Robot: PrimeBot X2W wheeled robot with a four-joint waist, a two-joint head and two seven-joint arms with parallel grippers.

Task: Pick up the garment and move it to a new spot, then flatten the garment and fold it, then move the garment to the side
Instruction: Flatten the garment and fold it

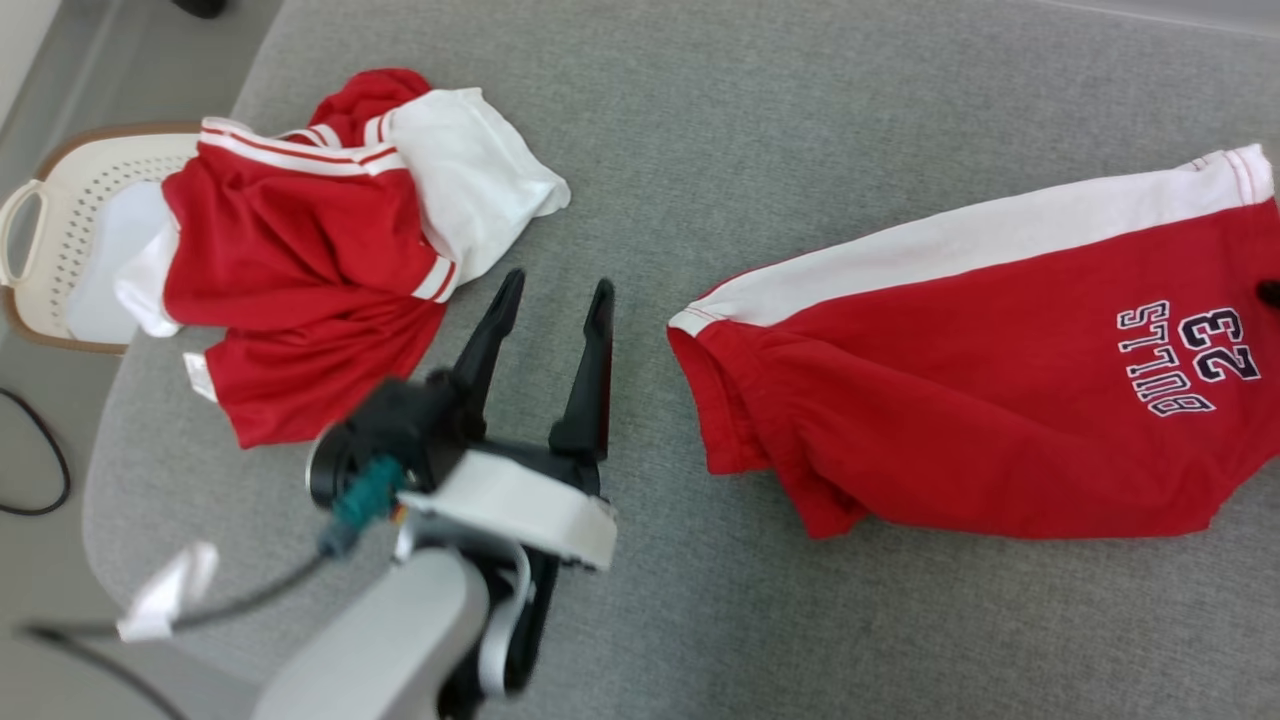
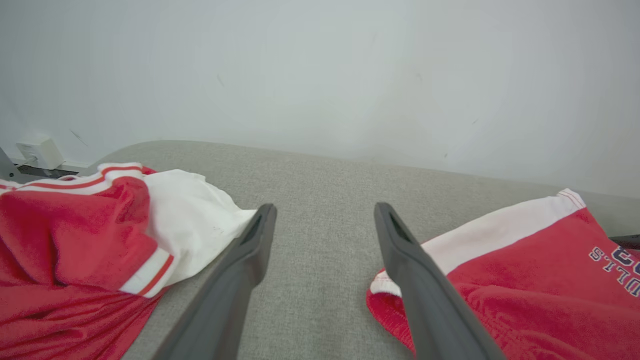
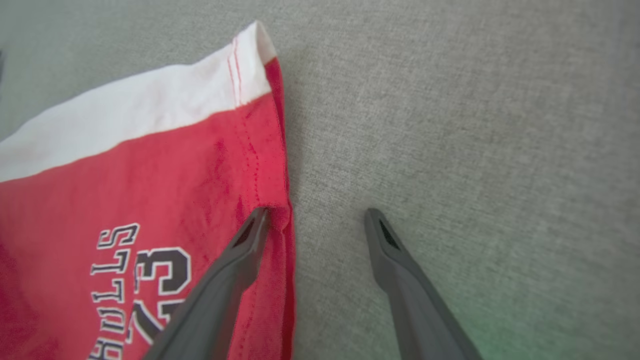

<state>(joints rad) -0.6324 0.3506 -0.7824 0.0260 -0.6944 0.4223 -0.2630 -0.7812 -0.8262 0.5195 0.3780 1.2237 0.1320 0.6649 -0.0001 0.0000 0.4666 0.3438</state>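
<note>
Red-and-white printed shorts point(image 1: 960, 400) lie on grey fabric table point(image 1: 750, 150); left gripper point(image 1: 559, 282) and right gripper point(image 3: 317, 212) open, empty; flattening likely next, needing hem grips.

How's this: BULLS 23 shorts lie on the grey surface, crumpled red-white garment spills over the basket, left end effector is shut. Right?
Not quite. The left end effector is open, over the grey surface between the shorts and the crumpled garment; the left wrist view shows it. Rest holds.
</note>
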